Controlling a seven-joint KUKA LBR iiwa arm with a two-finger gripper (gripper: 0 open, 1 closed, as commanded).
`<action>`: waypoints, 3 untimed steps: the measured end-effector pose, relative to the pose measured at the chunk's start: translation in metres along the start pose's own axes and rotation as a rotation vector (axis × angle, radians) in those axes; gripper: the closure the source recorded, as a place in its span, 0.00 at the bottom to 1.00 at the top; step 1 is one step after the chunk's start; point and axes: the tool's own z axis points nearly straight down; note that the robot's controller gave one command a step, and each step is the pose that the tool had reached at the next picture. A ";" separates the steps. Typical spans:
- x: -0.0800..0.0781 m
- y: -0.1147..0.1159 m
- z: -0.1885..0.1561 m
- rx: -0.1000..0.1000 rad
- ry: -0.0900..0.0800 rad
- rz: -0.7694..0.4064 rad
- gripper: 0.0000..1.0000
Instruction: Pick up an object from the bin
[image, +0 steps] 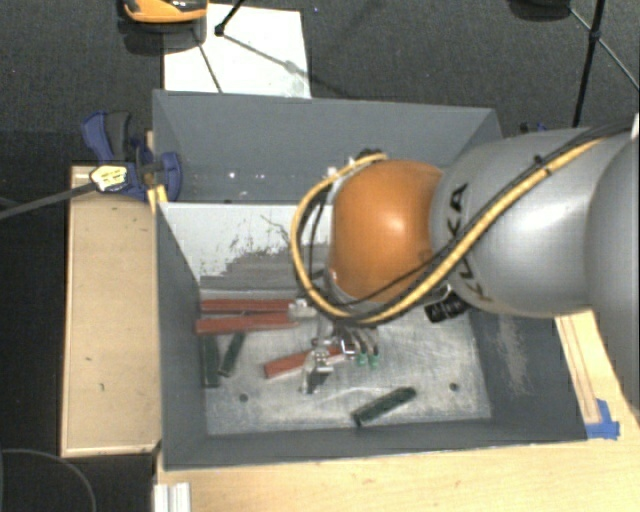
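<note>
Bin (300, 140) of grey metal takes up the middle of the camera view, and the arm (540, 230) reaches into it from the right, its orange wrist cover (385, 235) ringed by yellow and black cables. Below that cover the fingers (320, 368) hang low over the bin floor, about midway between left and right and towards the near side. Whether they are open or closed cannot be told, since the wrist hides much of them. A short orange-red piece (284, 366) lies just to their left, its right end reaching them; whether it sits between them is unclear. A small green bit (369, 357) lies just to their right. Farther left and towards the far wall, two long reddish-brown bars (243, 313) lie side by side. Two dark green sticks (216, 359) rest near the left wall. Another dark green stick (383, 404) lies tilted by the near wall, right of the fingers.
</note>
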 end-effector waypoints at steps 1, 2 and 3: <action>0.000 0.000 0.000 0.000 0.000 0.002 0.00; -0.020 -0.033 0.110 -0.001 -0.002 -0.023 1.00; -0.020 -0.033 0.110 -0.001 -0.002 -0.021 1.00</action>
